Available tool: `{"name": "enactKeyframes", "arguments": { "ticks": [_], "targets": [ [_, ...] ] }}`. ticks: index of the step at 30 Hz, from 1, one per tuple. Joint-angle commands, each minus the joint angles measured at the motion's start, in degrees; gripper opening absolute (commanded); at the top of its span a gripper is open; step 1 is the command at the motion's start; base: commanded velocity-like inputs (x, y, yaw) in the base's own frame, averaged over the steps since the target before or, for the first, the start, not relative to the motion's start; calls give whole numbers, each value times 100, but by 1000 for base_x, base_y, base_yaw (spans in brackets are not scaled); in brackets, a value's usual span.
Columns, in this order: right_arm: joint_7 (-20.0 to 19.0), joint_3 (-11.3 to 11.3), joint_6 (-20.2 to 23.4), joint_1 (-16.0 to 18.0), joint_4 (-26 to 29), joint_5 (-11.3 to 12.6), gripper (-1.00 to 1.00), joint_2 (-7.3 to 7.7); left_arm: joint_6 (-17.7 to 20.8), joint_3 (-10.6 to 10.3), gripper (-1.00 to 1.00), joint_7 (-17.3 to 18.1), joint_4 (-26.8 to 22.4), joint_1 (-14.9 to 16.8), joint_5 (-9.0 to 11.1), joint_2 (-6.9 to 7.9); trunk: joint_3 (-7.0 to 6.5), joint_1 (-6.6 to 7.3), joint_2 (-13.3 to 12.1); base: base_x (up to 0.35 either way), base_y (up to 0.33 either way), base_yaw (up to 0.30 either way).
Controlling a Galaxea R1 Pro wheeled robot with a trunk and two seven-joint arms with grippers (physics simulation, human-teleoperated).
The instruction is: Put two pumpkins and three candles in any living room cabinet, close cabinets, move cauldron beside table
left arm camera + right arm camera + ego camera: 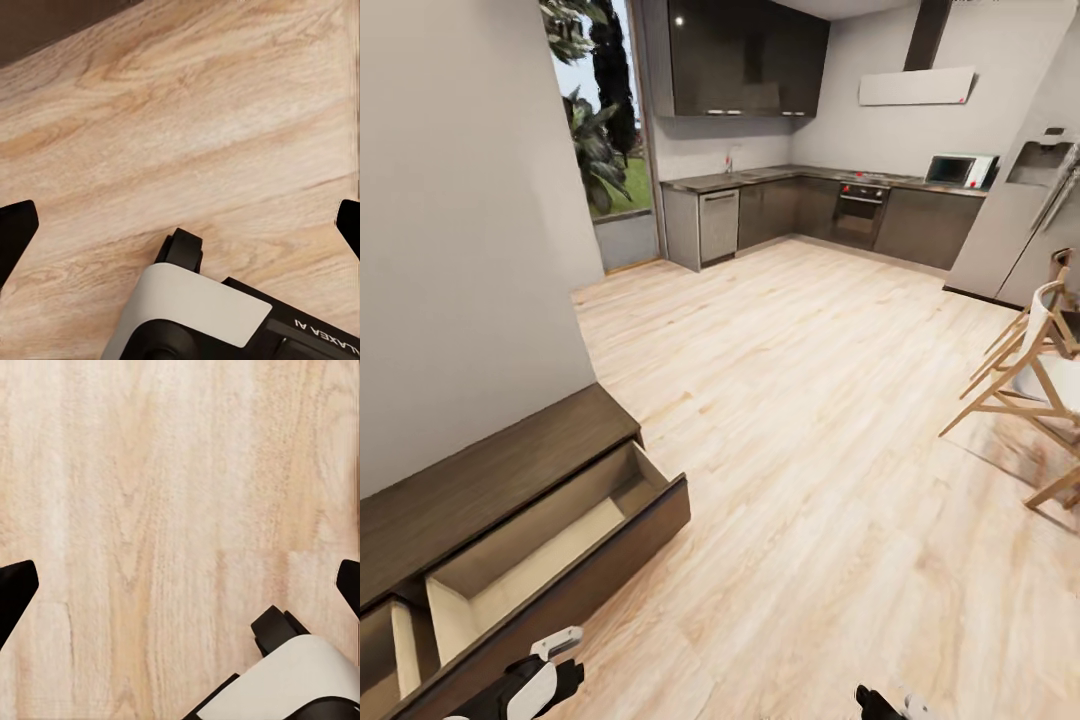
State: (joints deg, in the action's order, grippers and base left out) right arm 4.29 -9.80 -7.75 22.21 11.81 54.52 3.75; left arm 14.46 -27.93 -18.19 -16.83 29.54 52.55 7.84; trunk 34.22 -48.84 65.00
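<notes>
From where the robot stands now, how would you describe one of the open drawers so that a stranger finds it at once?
Look at the bare grey wall on the left; along its foot runs a long, low, dark brown cabinet. The drawer is the one pulled out at the cabinet's end nearer the kitchen, over the wooden floor. Its pale wood interior holds nothing and stands out against the dark front.

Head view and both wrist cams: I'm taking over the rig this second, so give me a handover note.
Left gripper: open, empty, over wood floor.
Right gripper: open, empty, over floor.
Cabinet at the robot's left by the wall; two drawers pulled out, no item visible inside them.
Done: nothing I can confirm.
Left: find pumpkins, candles, cauldron and table; load the cabinet, close drawers, set cauldron by table.
</notes>
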Motion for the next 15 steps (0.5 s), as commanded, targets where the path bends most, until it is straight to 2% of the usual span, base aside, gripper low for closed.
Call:
{"name": "enactKeyframes", "arguments": {
  "ticks": [1,15],
  "targets": [
    [29,-49,-17,3,5,45,100,1,22,-46,100,-45,-21,0,46,7,5,0,3,0,0,-277],
    [10,-49,-33,3,5,48,100,2,22,-53,100,-44,-35,0,45,-1,-5,0,3,0,0,-277]
  ]
}}
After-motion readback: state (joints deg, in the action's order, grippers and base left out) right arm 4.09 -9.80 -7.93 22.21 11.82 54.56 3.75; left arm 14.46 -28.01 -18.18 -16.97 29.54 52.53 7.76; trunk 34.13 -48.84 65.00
